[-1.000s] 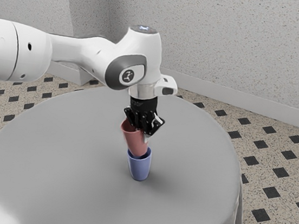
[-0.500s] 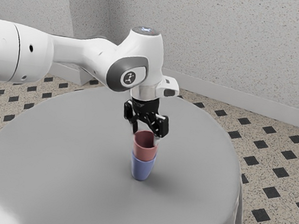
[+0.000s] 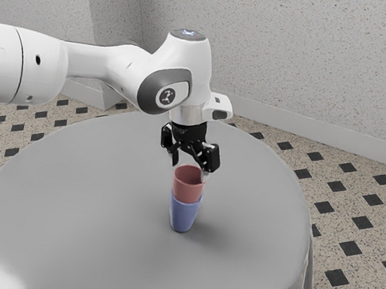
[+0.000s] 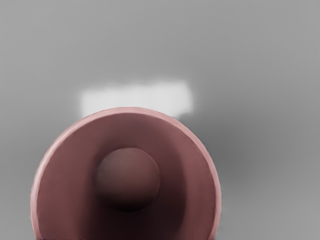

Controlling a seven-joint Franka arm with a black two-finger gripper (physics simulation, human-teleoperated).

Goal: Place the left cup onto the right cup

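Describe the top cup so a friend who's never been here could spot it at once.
Look at the round grey table; near its middle, under the black gripper, two cups are stacked. The pink cup is the upper one, nested upright in the blue cup.

The white arm (image 3: 110,71) reaches in from the exterior view's left, wrist pointing down, black fingers (image 3: 211,159) spread apart

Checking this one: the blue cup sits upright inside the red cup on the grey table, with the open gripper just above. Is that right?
Not quite: the cups are swapped. The red cup sits upright inside the blue cup on the grey table, with the open gripper just above, as the exterior view shows.
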